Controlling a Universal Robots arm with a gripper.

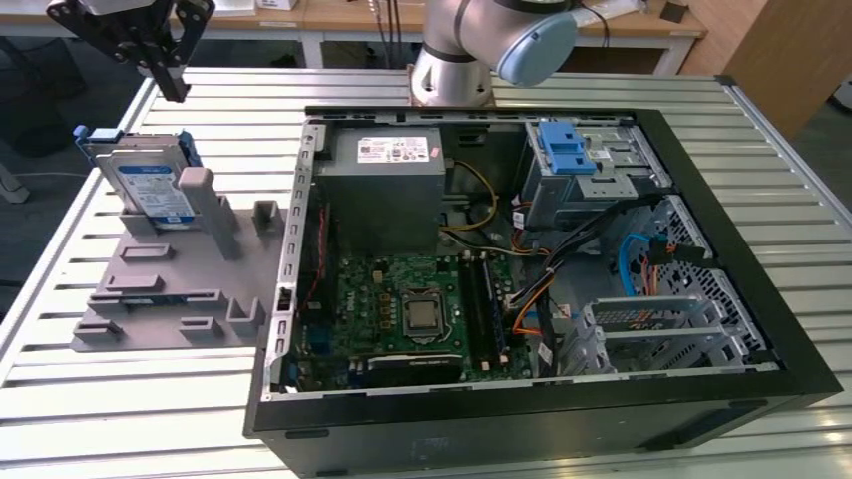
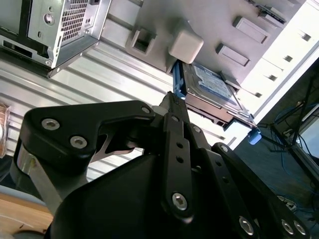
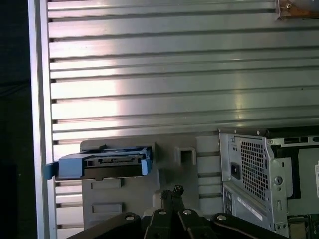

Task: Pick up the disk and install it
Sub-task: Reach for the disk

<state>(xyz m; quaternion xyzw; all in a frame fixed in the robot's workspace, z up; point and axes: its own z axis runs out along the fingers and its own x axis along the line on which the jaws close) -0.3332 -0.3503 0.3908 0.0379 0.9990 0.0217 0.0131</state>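
the disk [image 1: 144, 190] is silvery metal framed in blue plastic, and the table [image 1: 120, 399] is ribbed, satin-finished metal.

A slatted aluminium table [image 1: 120, 419] carries everything. Toward the exterior view's left, a grey plastic holder tray [image 1: 160, 299] lies flat on the slats, with the disk [image 1: 150, 190] standing upright in it. Just beside the tray lies an open black computer case [image 1: 506, 414]. The robot arm's base [image 1: 450, 80] stands behind the case.

Bright, even overhead light. Glare streaks the slatted table [image 3: 149, 99] ahead of the gripper [image 3: 175, 191]; in the second wrist view the table past its tip burns white.
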